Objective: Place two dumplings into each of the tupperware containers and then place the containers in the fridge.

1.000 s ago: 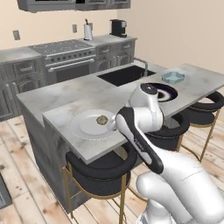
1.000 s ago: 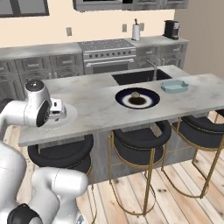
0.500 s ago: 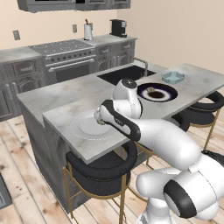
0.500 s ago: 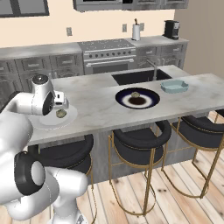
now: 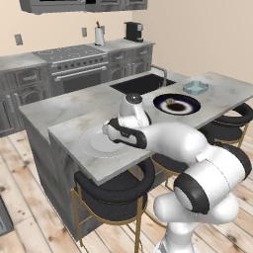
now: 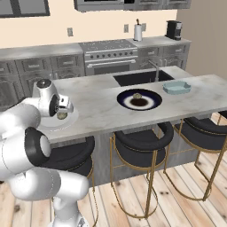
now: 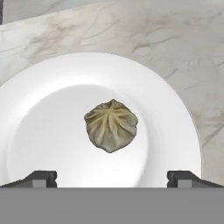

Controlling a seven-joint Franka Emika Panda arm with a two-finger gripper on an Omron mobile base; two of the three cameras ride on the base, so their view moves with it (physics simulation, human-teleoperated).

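Observation:
One tan-olive dumpling lies in the middle of the round white plate at the island's left end. My gripper hangs just above it, open, with one fingertip on either side and nothing between them. From the right base view, the gripper sits over that dumpling. A second dumpling rests on the dark-blue plate. The pale teal tupperware container stands further right on the island. The whitish container and the fridge are out of view.
A sink is sunk into the island behind the plates. Dark stools with gold legs line the near side. The stove and cabinets run along the back wall.
The hand has shifted a little across the white plate, away from the near edge of the island.

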